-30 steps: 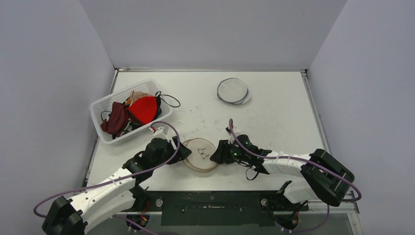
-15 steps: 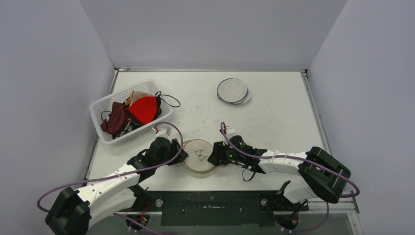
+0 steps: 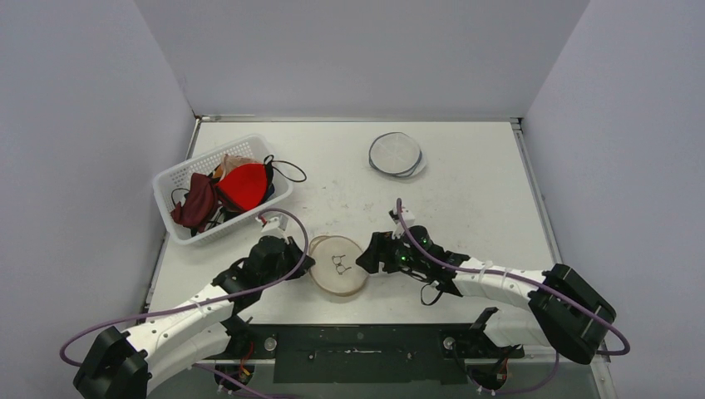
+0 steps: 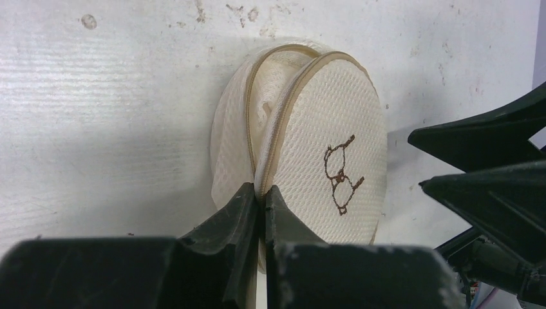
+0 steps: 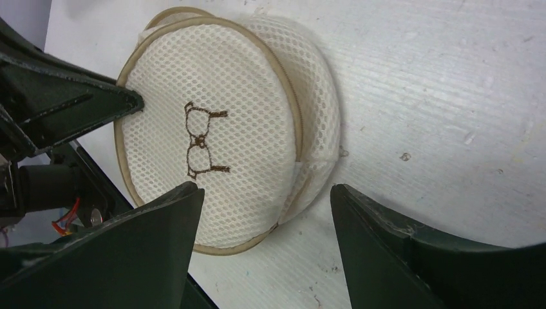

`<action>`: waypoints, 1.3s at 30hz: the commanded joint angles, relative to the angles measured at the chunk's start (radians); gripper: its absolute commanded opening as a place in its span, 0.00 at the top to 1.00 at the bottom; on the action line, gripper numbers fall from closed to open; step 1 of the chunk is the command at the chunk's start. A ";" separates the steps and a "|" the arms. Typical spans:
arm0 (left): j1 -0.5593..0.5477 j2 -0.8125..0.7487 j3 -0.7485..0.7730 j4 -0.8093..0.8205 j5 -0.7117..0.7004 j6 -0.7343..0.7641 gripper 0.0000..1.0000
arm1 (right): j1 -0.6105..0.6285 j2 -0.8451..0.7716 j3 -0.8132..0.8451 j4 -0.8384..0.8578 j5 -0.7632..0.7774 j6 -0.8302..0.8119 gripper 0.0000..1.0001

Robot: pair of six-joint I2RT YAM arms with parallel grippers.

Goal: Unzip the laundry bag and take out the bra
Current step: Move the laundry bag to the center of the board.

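The laundry bag is a round cream mesh pouch with a tan zip rim and a brown spectacles motif, lying near the table's front middle. My left gripper is at its left edge. In the left wrist view that gripper is shut on the bag's tan rim seam. My right gripper is just to the right of the bag. In the right wrist view it stands open, its fingers on either side of the bag's near edge without touching. The bra is hidden.
A white slatted basket holding red and dark red garments stands at the left. A second round mesh bag with a dark rim lies at the back, right of centre. Walls close the table on three sides.
My left gripper has shut on the bag's rim. My right gripper has opened wider and drawn back a little to the right of the bag.
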 commanded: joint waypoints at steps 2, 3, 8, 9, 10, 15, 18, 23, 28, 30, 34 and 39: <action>0.007 -0.030 -0.065 0.122 -0.001 -0.045 1.00 | -0.020 0.057 -0.019 0.121 -0.071 0.077 0.29; 0.007 -0.034 -0.071 0.127 -0.001 -0.051 1.00 | -0.018 0.072 -0.015 0.136 -0.077 0.082 0.30; 0.007 -0.042 -0.097 0.149 -0.006 -0.067 1.00 | 0.009 0.150 0.012 0.161 -0.078 0.079 0.36; 0.007 -0.040 -0.101 0.156 -0.005 -0.069 1.00 | 0.016 0.170 0.021 0.157 -0.072 0.075 0.38; 0.008 -0.036 -0.108 0.164 -0.006 -0.073 1.00 | 0.019 0.192 0.031 0.150 -0.068 0.073 0.41; 0.007 0.006 -0.132 0.217 0.009 -0.081 1.00 | 0.036 0.241 0.039 0.136 -0.029 0.063 0.65; 0.007 0.039 -0.143 0.266 0.021 -0.088 1.00 | 0.041 0.199 0.032 0.079 0.029 0.037 0.81; -0.013 0.126 -0.141 0.354 0.041 -0.111 1.00 | 0.041 0.056 0.021 -0.127 0.154 -0.004 0.89; -0.119 0.241 -0.078 0.412 -0.021 -0.126 1.00 | 0.039 -0.150 -0.034 -0.315 0.283 0.017 0.89; -0.166 0.301 -0.034 0.439 -0.038 -0.127 1.00 | 0.037 -0.227 -0.051 -0.374 0.325 0.032 0.89; -0.202 0.435 0.067 0.492 -0.027 -0.126 1.00 | 0.030 -0.344 -0.066 -0.458 0.405 0.067 0.89; -0.216 0.526 0.172 0.430 -0.089 -0.103 1.00 | 0.008 -0.373 -0.071 -0.470 0.446 0.079 0.79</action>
